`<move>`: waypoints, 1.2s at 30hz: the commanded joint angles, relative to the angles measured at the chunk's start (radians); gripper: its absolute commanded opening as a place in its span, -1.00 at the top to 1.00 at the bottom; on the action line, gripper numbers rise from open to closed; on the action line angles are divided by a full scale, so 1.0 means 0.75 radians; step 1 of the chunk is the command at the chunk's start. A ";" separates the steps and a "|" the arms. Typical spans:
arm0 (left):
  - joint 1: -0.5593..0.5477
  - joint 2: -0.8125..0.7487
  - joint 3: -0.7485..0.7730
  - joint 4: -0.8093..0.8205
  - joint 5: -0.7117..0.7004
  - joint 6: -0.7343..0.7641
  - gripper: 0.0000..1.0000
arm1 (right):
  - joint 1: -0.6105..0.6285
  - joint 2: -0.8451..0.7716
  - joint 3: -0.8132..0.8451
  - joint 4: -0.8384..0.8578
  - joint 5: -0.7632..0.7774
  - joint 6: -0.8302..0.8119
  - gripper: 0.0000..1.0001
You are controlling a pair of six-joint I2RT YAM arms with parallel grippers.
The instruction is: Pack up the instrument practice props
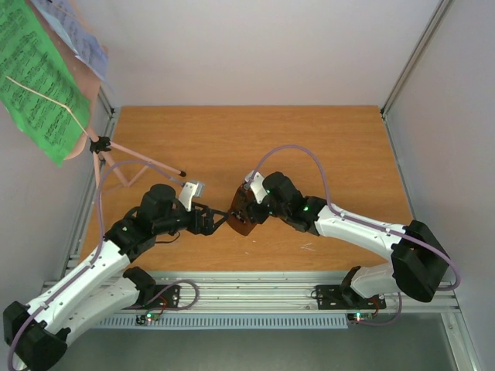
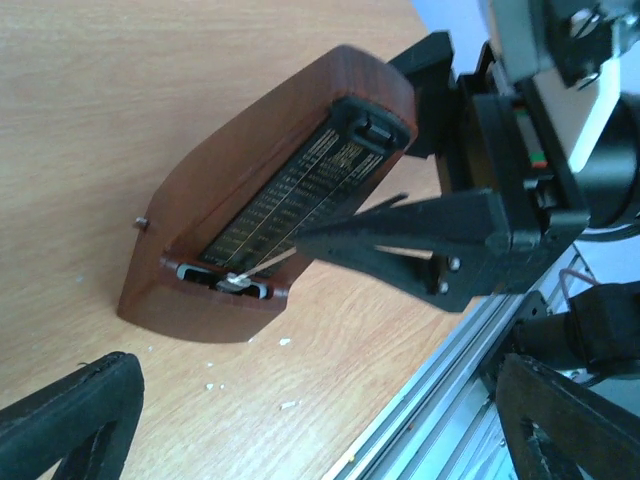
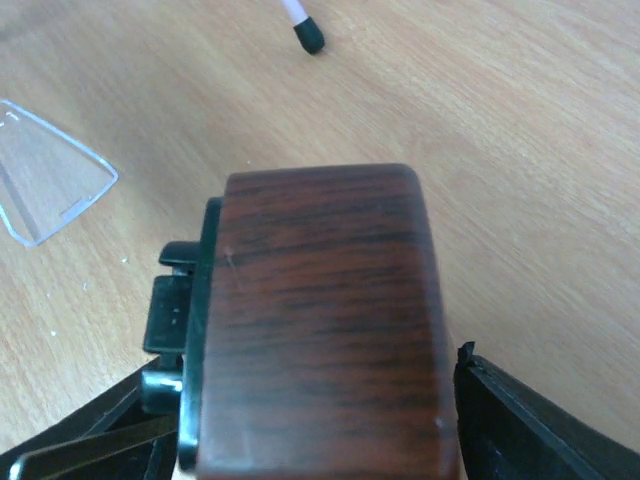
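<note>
- Wide apart and empty: left gripper [image 2: 315, 405], well above the table [image 1: 332, 147], just beside the metronome [image 1: 241, 212] on its left in the top view, facing its scale.
- Reddish-brown wooden metronome standing upright mid-table, cover off, pendulum and scale exposed.
- Right gripper [image 1: 249, 202] straddling the metronome's narrow top end, one finger [image 2: 400, 235] across the scale face, the other behind the back; clamped or loosened, cannot tell.
- Clear cover [image 3: 50, 185] flat on the table, near the metronome but apart from it, on the left gripper's side.
- Pink music stand [image 1: 104, 154] upright, well off to the metronome's far left, one rubber-tipped leg [image 3: 305, 25] reaching toward the clear cover.
- Green music sheet [image 1: 39, 77] and white music sheet [image 1: 81, 35] up on the stand's desk, well apart from the metronome.
</note>
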 commanded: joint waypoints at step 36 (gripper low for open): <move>0.000 0.393 -0.277 0.807 0.044 0.077 -0.99 | -0.082 -0.396 -0.372 -0.294 0.248 0.949 -0.64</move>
